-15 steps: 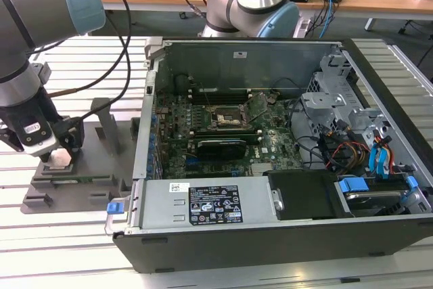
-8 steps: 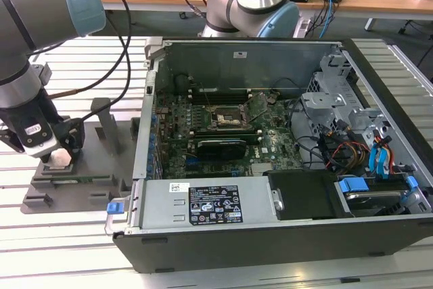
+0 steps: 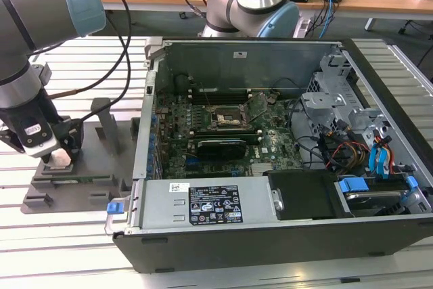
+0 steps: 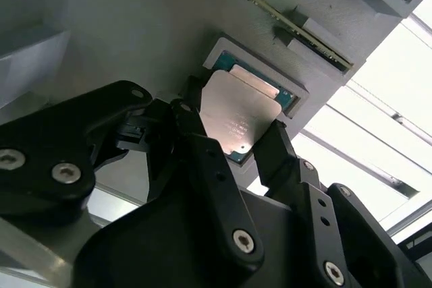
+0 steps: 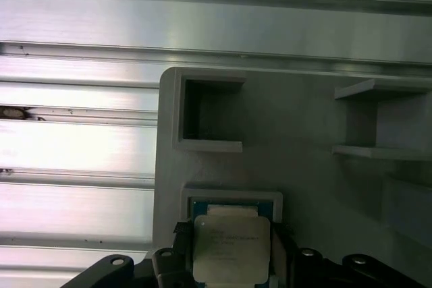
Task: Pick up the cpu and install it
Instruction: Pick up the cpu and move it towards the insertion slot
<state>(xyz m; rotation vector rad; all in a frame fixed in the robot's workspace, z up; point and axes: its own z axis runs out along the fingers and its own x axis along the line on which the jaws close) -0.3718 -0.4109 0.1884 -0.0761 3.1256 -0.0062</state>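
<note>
On the bench (image 3: 67, 252), the gripper's (image 4: 236, 141) fingers (image 4: 196, 133) pinch opposite edges of the cpu (image 4: 241, 114), which sits in its fixture (image 5: 304, 133) recess. It looks light, stiff, slick-topped and probably fragile underneath, so the edges seem the safest hold.

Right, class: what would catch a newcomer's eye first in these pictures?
The open computer case dominates the exterior view's centre, its motherboard exposed. At that view's left the gripper is down on a grey fixture plate; in both wrist views the silver cpu lies in its recess there.
</note>
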